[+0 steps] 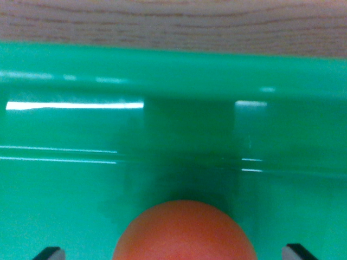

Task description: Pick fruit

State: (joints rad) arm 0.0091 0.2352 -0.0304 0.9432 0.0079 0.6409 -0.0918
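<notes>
A round orange fruit point(184, 233) fills the bottom middle of the wrist view, resting inside a green plastic bin point(173, 70). My gripper point(173, 253) is right over it, with one dark fingertip point(50, 253) showing at the bottom left and the other fingertip point(299, 252) at the bottom right. The fingers stand wide apart on either side of the fruit and do not touch it. The lower part of the fruit is cut off by the frame edge.
The bin's far wall rises just beyond the fruit, with bright glare on it. Past its rim lies a light wooden tabletop point(173, 21) along the top of the view.
</notes>
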